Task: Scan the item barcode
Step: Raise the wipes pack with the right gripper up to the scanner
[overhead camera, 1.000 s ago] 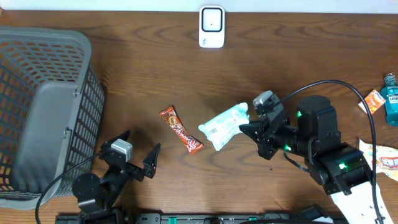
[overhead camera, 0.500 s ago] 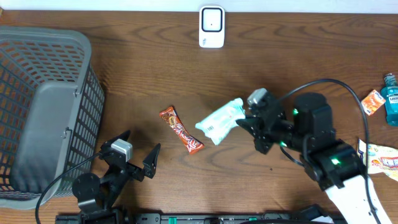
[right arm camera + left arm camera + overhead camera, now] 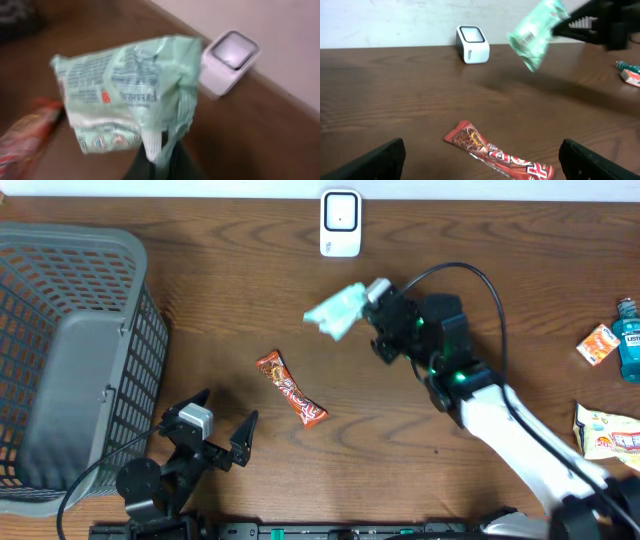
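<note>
My right gripper (image 3: 368, 308) is shut on the edge of a pale green packet (image 3: 335, 309), held in the air a little below the white barcode scanner (image 3: 340, 223). In the right wrist view the packet (image 3: 125, 100) fills the frame with its printed side towards the camera, and the scanner (image 3: 229, 60) stands behind it at the right. The left wrist view shows the packet (image 3: 536, 32) hanging to the right of the scanner (image 3: 472, 44). My left gripper (image 3: 213, 438) rests open near the table's front edge. A red snack bar (image 3: 291, 388) lies on the wood ahead of it.
A grey mesh basket (image 3: 70, 360) takes up the left side of the table. At the right edge stand a blue bottle (image 3: 628, 340), a small orange packet (image 3: 600, 343) and a printed yellow-white packet (image 3: 608, 432).
My right arm has swung forward and down a little, carrying the green packet from the table's middle towards the scanner. The left arm and the red bar have stayed still.
</note>
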